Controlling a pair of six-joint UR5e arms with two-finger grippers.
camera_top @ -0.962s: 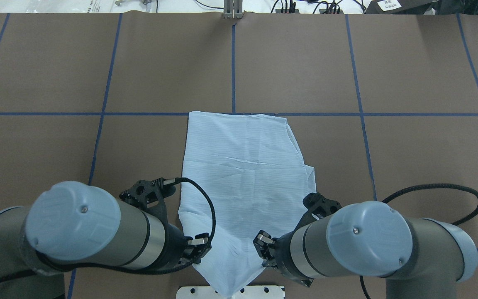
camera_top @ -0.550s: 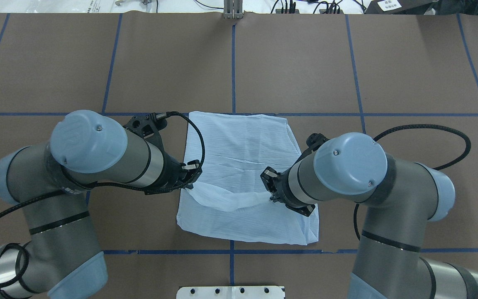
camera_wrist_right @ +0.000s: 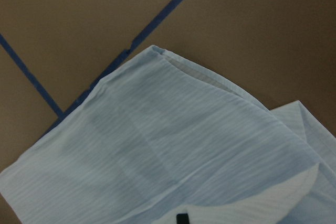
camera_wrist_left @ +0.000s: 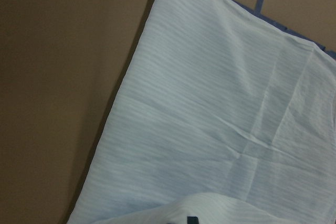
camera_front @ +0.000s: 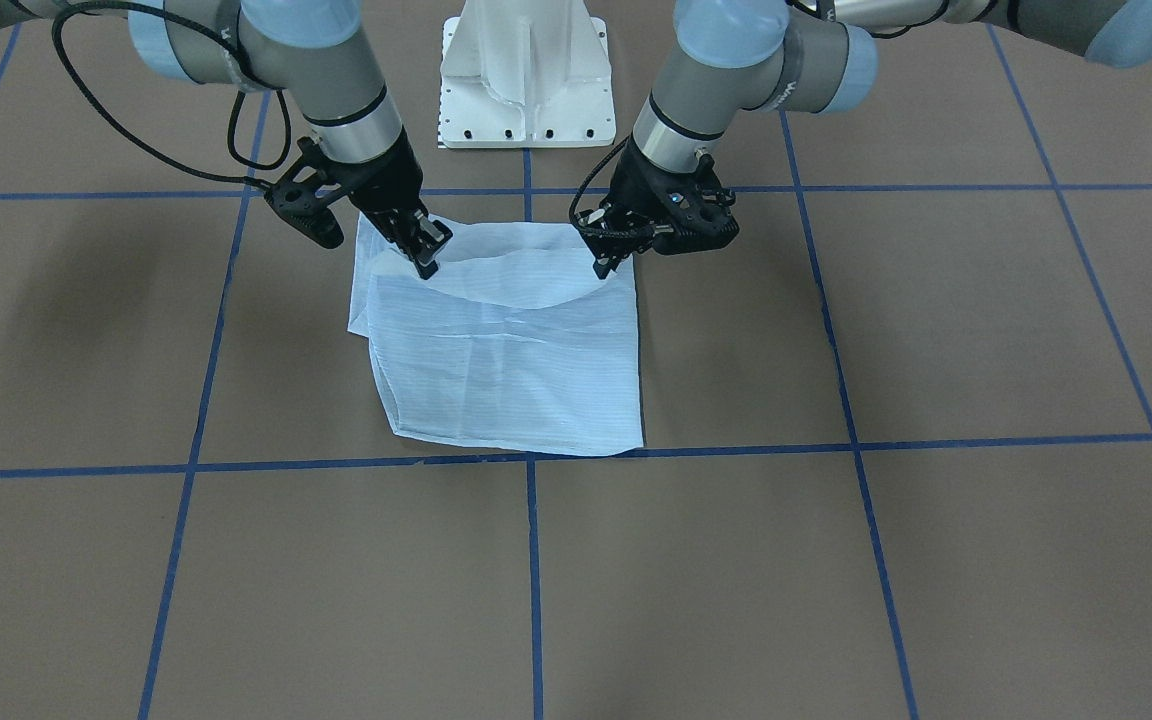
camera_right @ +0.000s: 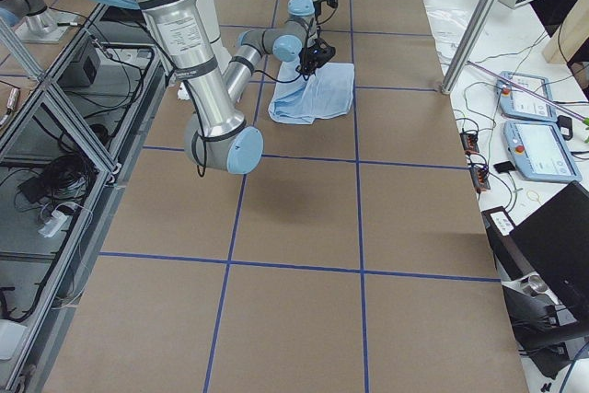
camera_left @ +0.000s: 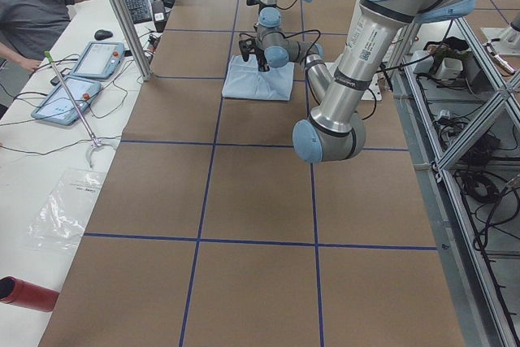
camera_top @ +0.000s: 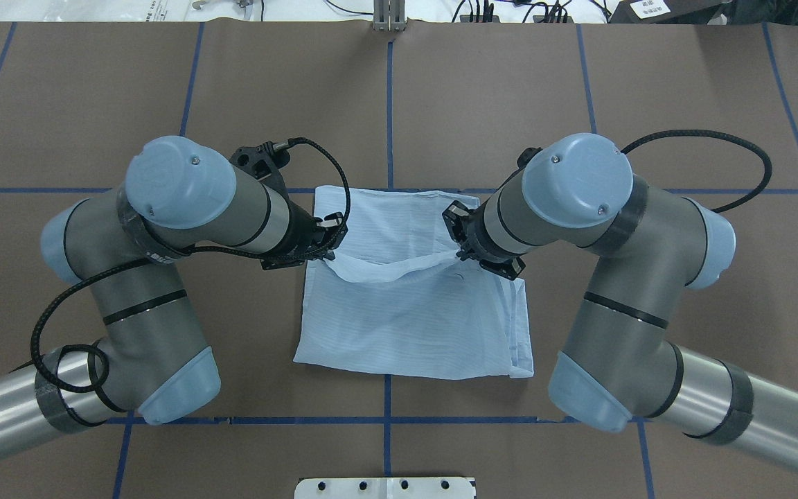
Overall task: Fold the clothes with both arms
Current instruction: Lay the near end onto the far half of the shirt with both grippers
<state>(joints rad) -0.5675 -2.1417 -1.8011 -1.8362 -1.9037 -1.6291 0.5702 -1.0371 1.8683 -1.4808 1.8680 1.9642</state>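
The left gripper (camera_top: 327, 244) and right gripper (camera_top: 457, 244) each pinch a corner of the thin, limp cloth (camera_top: 406, 326), which sags between them.

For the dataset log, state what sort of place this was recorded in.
Most likely a robotics lab: a brown table marked with a blue tape grid, the left arm and right arm holding a cloth over it, and teach pendants on a side bench near an operator.
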